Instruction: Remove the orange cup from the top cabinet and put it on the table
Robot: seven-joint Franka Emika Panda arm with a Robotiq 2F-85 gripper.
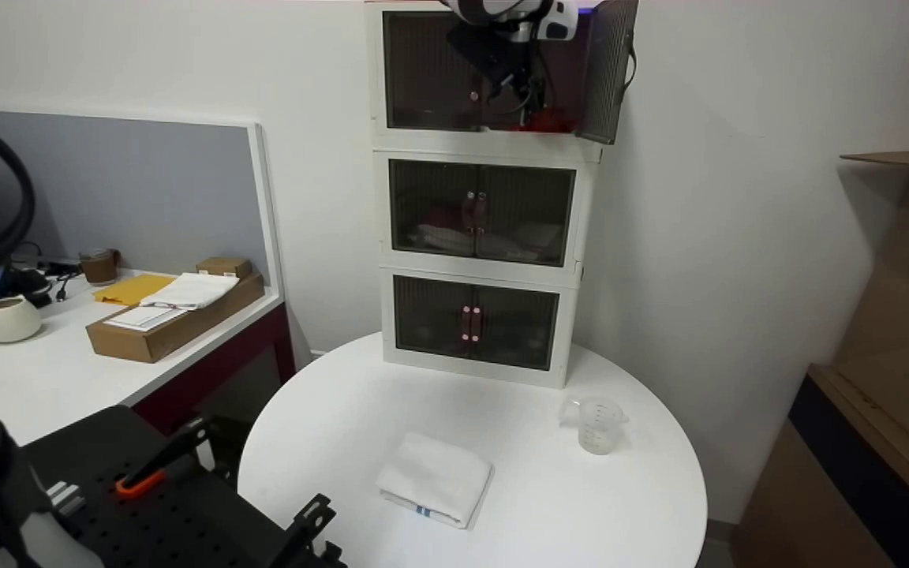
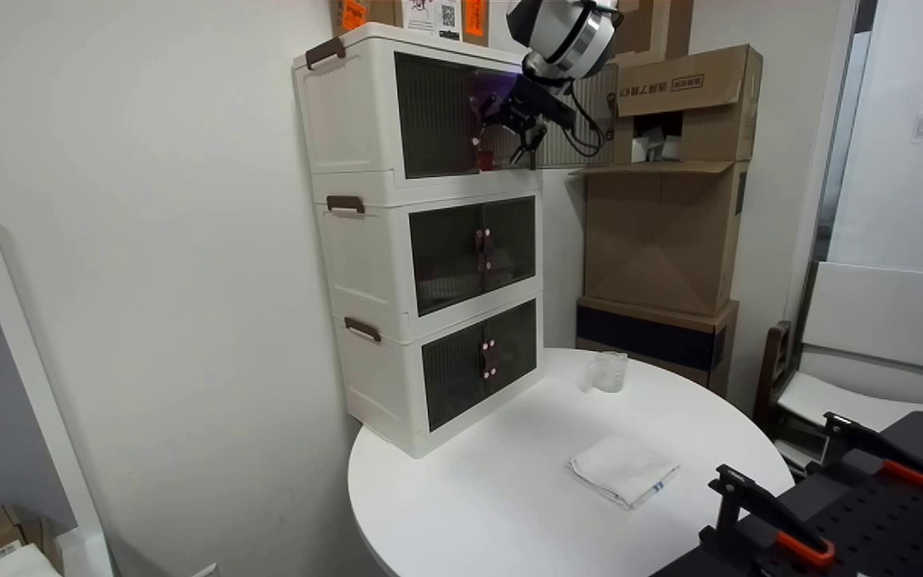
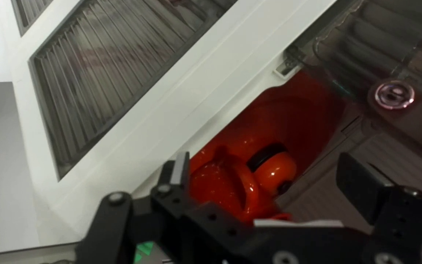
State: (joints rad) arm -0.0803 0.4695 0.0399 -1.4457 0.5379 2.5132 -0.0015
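The orange cup (image 3: 216, 187) lies low inside the top cabinet (image 1: 431, 140), near its front lip; its curved handle faces up in the wrist view. Other red-orange surfaces lie beside it, and I cannot tell where each one ends. Red also shows inside the compartment in both exterior views, mostly behind the gripper. My gripper (image 3: 266, 179) is open, with its fingers apart on either side of the cup and handle area; contact cannot be seen. In an exterior view the gripper (image 2: 501, 144) is at the opening of the top cabinet (image 2: 341, 120). The round white table (image 1: 328, 442) stands below.
The top cabinet's right door (image 1: 608, 71) stands open beside the arm; its left door (image 1: 427, 71) is shut. A clear measuring cup (image 1: 600, 426) and a folded white towel (image 1: 435, 477) are on the table. Cardboard boxes (image 2: 662, 240) stand beside the cabinet.
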